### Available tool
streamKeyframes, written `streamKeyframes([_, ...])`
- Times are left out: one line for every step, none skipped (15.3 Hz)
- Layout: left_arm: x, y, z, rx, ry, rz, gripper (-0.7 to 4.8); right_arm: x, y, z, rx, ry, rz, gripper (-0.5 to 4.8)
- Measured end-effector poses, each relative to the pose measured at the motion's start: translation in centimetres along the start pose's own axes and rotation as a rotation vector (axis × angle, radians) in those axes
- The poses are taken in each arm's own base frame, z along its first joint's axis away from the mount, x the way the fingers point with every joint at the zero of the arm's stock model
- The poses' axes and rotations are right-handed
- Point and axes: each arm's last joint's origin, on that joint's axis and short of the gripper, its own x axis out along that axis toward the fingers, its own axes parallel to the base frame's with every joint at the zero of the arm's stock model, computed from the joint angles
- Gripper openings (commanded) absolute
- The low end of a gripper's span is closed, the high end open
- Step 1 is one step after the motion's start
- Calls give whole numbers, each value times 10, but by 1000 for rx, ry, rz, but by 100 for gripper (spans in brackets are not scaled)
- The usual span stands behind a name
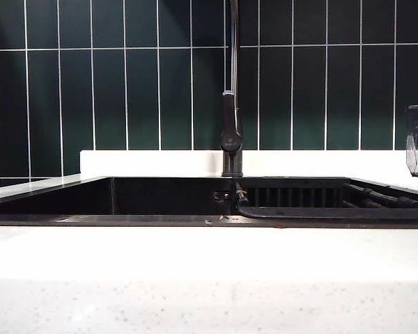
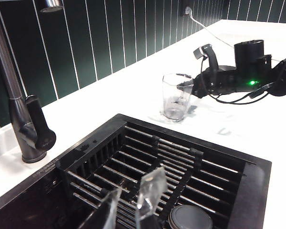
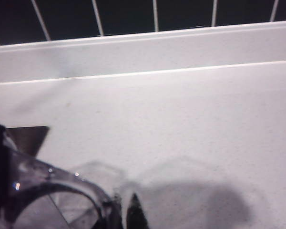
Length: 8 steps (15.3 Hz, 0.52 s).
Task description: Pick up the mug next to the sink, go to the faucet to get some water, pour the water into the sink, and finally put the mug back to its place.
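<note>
Standing beside the sink (image 2: 257,167), the mug (image 2: 175,97) meets the clenched right gripper (image 2: 187,87) (left gripper (image 2: 131,202) nearly shut).

The right arm (image 2: 238,76) stretches low and nearly level above the white counter in the left wrist view, a green light glowing on its dark body, and the right gripper (image 2: 185,86) at its end has its fingers pinched together on the rim of the mug (image 2: 175,97). In the right wrist view the same gripper (image 3: 125,210) shows only as dark fingertips closed at the mug's clear rim. The left gripper (image 2: 128,205) hangs over the sink, its clear fingers set a little apart with nothing between them.
</note>
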Motion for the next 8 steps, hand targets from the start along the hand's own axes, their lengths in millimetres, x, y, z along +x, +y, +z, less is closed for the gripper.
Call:
streamKeyframes([0, 0, 0, 1, -1, 1, 65, -1, -2, 0, 12, 0, 30, -2])
streamKeyframes([0, 0, 1, 5, -5, 1, 65, -1, -2, 0, 15, -1, 60, -2])
streamKeyframes([0, 0, 1, 6, -5, 1, 65, -1, -1, 1, 13, -4, 89, -2])
streamKeyframes([0, 0, 1, 6, -5, 1, 65, -1, 0, 1, 13, -4, 101, -2])
streamKeyframes([0, 0, 1, 6, -6, 1, 65, -1, 1, 1, 13, -3, 121, -2])
streamKeyframes([0, 0, 1, 7, -6, 1, 65, -1, 1, 1, 13, -3, 124, -2])
streamKeyframes([0, 0, 1, 5, -7, 1, 65, -1, 1, 1, 13, -2, 134, -2])
streamKeyframes([0, 0, 1, 4, -7, 2, 65, -1, 1, 1, 13, -1, 141, -2])
